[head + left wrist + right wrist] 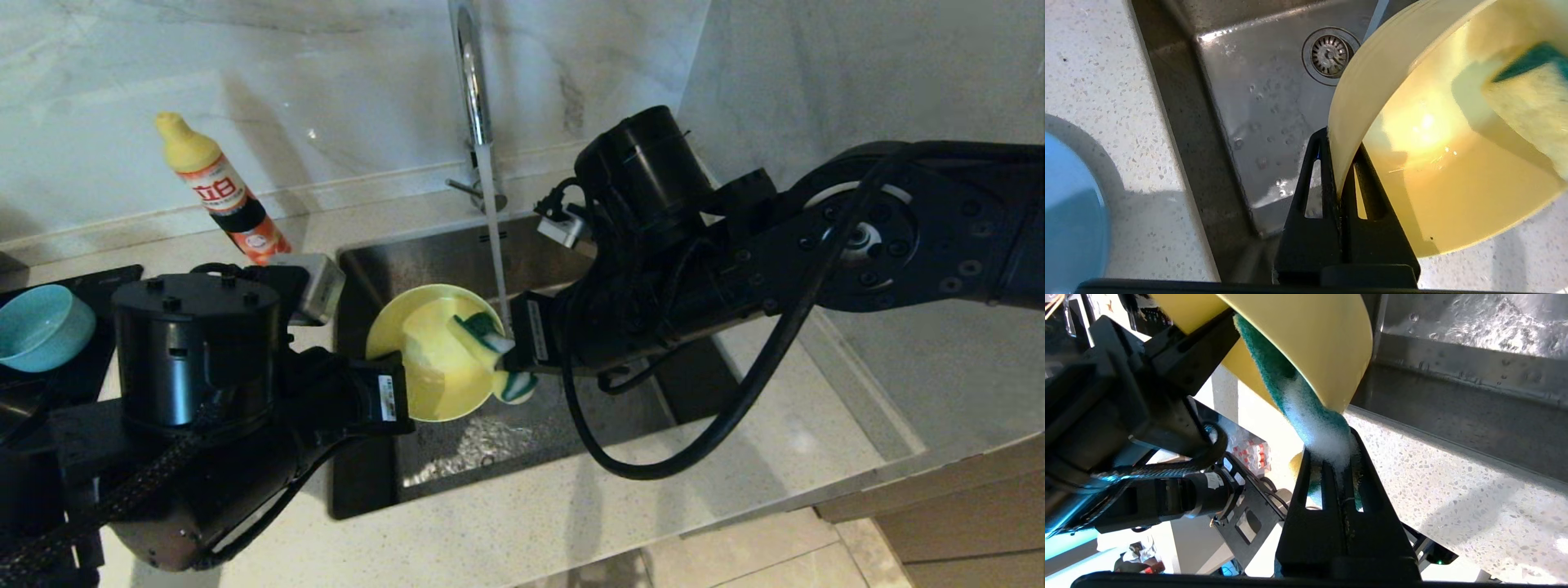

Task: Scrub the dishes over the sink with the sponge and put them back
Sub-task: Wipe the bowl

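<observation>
The yellow bowl (424,351) (1453,171) (1306,339) hangs tilted on its side over the sink (424,253) (1257,102). My left gripper (385,361) (1337,155) is shut on its rim, one finger inside and one outside. My right gripper (510,353) (1331,453) is shut on the yellow-and-green sponge (482,333) (1531,94) (1286,384). The foamy sponge presses against the bowl's inside near the rim. The teal-blue bowl (41,327) sits on a dark rack at the far left. The edge of a blue dish (1069,212) lies on the counter by the sink.
Water runs from the chrome tap (472,73) in a thin stream (492,237) just behind the bowl. The drain strainer (1330,55) lies below. A yellow-capped detergent bottle (220,192) stands behind the sink's left corner. Speckled counter (775,441) surrounds the basin.
</observation>
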